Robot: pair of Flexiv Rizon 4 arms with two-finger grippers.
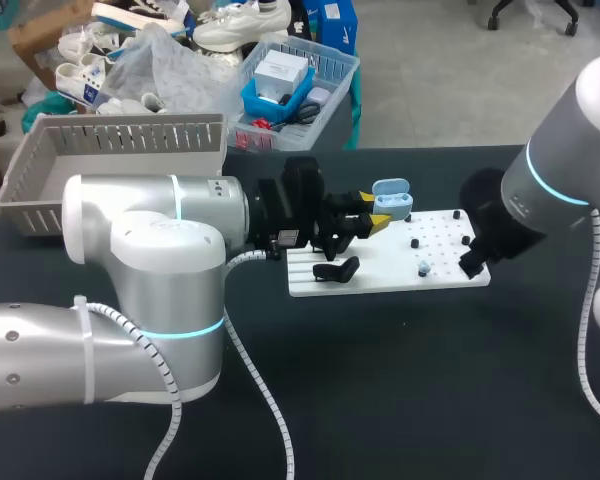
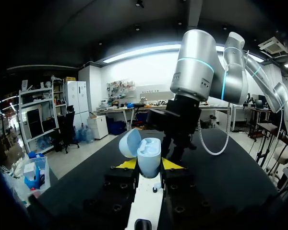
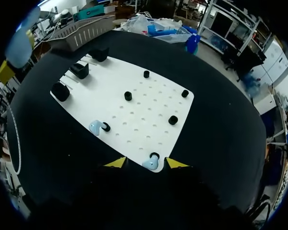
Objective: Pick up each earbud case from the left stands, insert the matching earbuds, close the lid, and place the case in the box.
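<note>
The open earbud case [image 1: 392,195] is clamped in the left fingers [image 1: 379,222], upper middle, for loading, while an earbud [image 3: 151,164] is straddled, seemingly untouched, by spread right fingers [image 3: 116,163].

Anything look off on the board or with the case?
Nothing stands out. The left gripper holds the blue case, lid open. One earbud sits by a peg on the white board; the second earbud sits at the board's corner, between the open fingers of the right gripper.
</note>
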